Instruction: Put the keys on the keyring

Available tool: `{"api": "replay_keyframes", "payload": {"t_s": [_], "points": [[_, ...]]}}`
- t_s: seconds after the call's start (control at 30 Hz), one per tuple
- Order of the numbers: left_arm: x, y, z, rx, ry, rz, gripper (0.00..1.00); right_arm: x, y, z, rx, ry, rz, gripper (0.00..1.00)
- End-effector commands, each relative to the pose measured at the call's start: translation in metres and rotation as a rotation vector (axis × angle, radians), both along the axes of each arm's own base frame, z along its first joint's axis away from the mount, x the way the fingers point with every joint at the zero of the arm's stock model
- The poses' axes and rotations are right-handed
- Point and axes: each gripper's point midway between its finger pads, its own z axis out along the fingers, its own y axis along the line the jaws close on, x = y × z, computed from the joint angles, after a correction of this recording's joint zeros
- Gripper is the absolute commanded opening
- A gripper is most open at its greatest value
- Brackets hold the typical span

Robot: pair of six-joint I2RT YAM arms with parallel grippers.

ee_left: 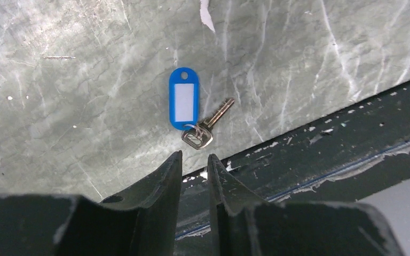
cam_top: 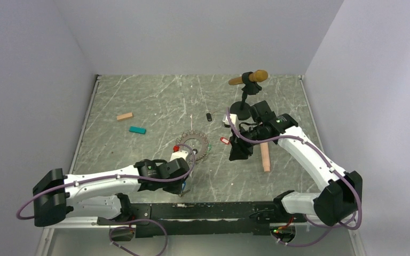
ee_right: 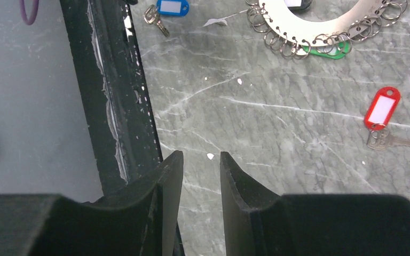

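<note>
Left gripper [ee_left: 195, 158] hangs low over the near edge of the grey marbled worktop [ee_left: 75, 106], black fingers [ee_left: 160, 186] a little apart, pinching nothing; its arm lies stretched along this edge. Just ahead of it the small metal key with the blue oblong tag [ee_left: 184, 104] lies flat beside the black front rail [ee_left: 325, 154]. Right gripper [ee_right: 202, 156], on an arm bent inward, is spread and empty. Near it lies the red-tagged key [ee_right: 383, 112]; the green tag [ee_right: 328, 52] touches the flat round metal keyring [ee_right: 320, 31], hooked or not I cannot tell.
</note>
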Motion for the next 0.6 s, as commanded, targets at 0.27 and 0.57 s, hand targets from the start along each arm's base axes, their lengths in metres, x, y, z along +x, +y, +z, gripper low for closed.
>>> {"api": "replay_keyframes", "payload": {"t_s": [0.27,0.57], "points": [[0.008,-0.022,-0.003,0.052,-0.003,0.039,0.31,0.006,-0.004,0.009,0.172,-0.052,-0.063,0.38],[0.002,-0.018,-0.019,0.169,0.033,0.045,0.31,0.006,-0.007,0.01,0.216,-0.032,-0.083,0.38]]}}
